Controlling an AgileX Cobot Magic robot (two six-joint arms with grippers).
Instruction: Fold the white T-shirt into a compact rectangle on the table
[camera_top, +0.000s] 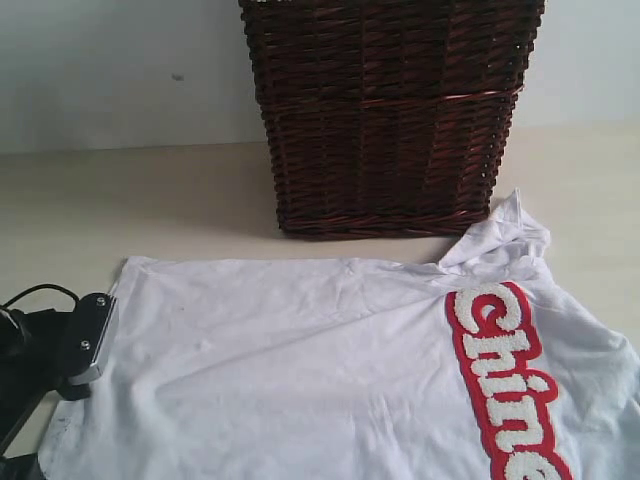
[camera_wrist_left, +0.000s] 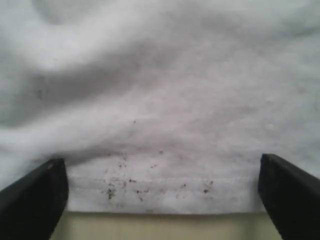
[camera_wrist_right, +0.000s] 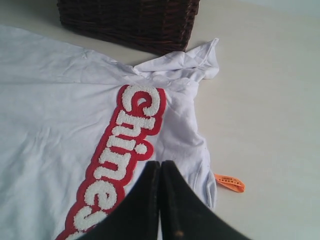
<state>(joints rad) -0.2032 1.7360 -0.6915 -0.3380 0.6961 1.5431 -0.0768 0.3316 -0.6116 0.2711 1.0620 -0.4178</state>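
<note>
Pale beige worktop (camera_top: 60, 200), dark wicker basket (camera_top: 390, 110) behind. The white T-shirt (camera_top: 300, 370) is laid flat before it. The left gripper (camera_wrist_left: 160, 196) is spread wide astride the hem (camera_wrist_left: 210, 182); the right gripper (camera_wrist_right: 160, 190) is pressed together, empty, near the lettering. The hem should be pinched squarely, all layers caught, before lifting.

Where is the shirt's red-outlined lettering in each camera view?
Exterior view: the lettering runs down the lower right of the white T-shirt.
Left wrist view: not in it; only plain shirt fabric and hem.
Right wrist view: just ahead of the shut right hand, towards the wicker basket.
Shared landmark: that basket, in the exterior and right wrist views.
</note>
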